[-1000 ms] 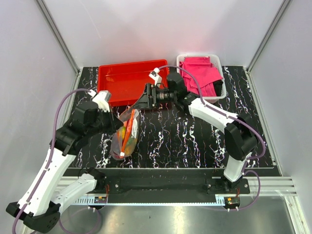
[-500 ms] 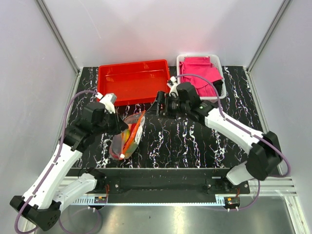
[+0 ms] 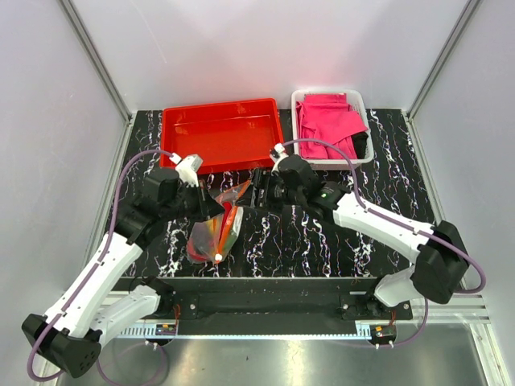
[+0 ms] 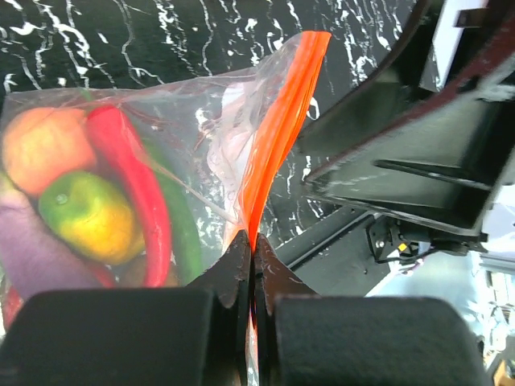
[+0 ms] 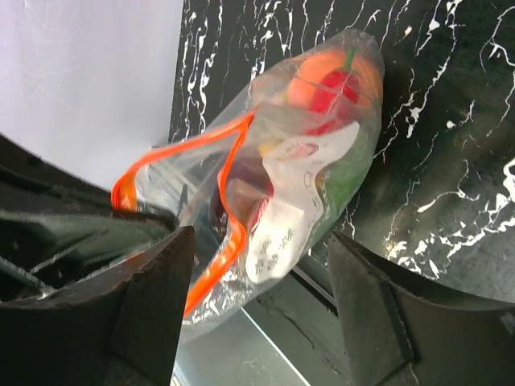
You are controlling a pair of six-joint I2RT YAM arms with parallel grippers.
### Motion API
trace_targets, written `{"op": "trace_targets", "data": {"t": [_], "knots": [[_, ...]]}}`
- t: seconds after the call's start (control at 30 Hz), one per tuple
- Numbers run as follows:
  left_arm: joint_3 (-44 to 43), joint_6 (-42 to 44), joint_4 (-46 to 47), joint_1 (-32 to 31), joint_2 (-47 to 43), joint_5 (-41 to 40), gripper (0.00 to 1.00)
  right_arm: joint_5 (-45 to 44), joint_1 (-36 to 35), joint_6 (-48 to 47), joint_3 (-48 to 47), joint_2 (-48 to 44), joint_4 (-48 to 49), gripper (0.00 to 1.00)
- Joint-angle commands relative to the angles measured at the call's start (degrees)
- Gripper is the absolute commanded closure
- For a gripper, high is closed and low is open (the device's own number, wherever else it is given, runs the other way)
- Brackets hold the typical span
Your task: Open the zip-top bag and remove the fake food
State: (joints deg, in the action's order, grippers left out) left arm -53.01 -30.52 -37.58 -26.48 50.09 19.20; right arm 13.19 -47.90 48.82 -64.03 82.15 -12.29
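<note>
The zip-top bag is held up over the near left of the table by its red-orange zip strip. My left gripper is shut on that strip, as the left wrist view shows. Through the plastic I see the fake food: an orange, a red chili, a green-yellow fruit and a purple eggplant. My right gripper is open, just right of the bag's upper corner. In the right wrist view the bag lies beyond the fingers, its strip parted into a loop.
A red tray stands at the back left. A white basket with pink cloths stands at the back right. The table's near edge and mounting rail lie just below the bag.
My left gripper has carried the bag right and nearer. My right arm has swung from the red tray down to the bag's upper corner.
</note>
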Motion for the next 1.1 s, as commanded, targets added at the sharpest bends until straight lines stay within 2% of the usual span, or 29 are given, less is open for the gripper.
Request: {"op": "trace_targets", "data": {"t": [0.0, 0.1, 0.37, 0.47, 0.57, 0.6, 0.63, 0.7, 0.83, 0.93, 1.07], "knots": [[0.8, -1.3, 5.6, 0.2, -0.3, 3.5, 1.00, -4.1, -1.1, 2.2, -0.5, 1.7, 4.4, 0.26], [1.3, -1.5, 5.8, 0.2, -0.6, 3.4, 1.00, -5.6, -1.8, 2.8, -0.3, 2.3, 5.4, 0.29], [2.0, -2.3, 6.6, 0.2, -0.7, 2.9, 1.00, -4.6, -3.6, 3.5, -2.6, 5.7, 6.7, 0.50], [2.2, -2.3, 6.6, 0.2, -0.5, 2.2, 1.00, -4.4, -4.0, 3.7, -2.4, 5.8, 6.7, 0.55], [2.4, -2.3, 6.5, 0.2, -0.6, -0.2, 1.00, -2.7, -4.1, 3.0, -2.1, 5.5, 6.7, 0.78], [2.4, -2.5, 5.7, 0.2, -1.0, -1.3, 1.00, -2.2, -4.2, 2.3, -1.8, 5.0, 6.6, 0.92], [2.3, -3.1, 5.0, 0.2, -1.2, -4.6, 1.00, -1.3, -4.1, 1.7, -1.6, 4.7, 6.6, 0.99], [2.0, -3.6, 2.6, 0.1, -2.3, -8.4, 1.00, -0.8, -4.1, -0.6, -1.1, 3.4, 6.1, 1.00], [1.3, -5.5, -1.7, 0.3, -5.9, -21.8, 1.00, 1.0, -4.1, -6.7, -1.4, 2.0, 1.1, 1.00], [1.5, -6.1, -4.2, 0.3, -9.5, -26.9, 1.00, 2.4, -4.1, -11.4, -2.7, 2.0, -3.3, 1.00], [1.8, -5.1, -4.7, 0.3, -13.3, -27.4, 1.00, 7.2, -4.1, -14.5, -5.2, 3.0, -6.6, 1.00]]}}
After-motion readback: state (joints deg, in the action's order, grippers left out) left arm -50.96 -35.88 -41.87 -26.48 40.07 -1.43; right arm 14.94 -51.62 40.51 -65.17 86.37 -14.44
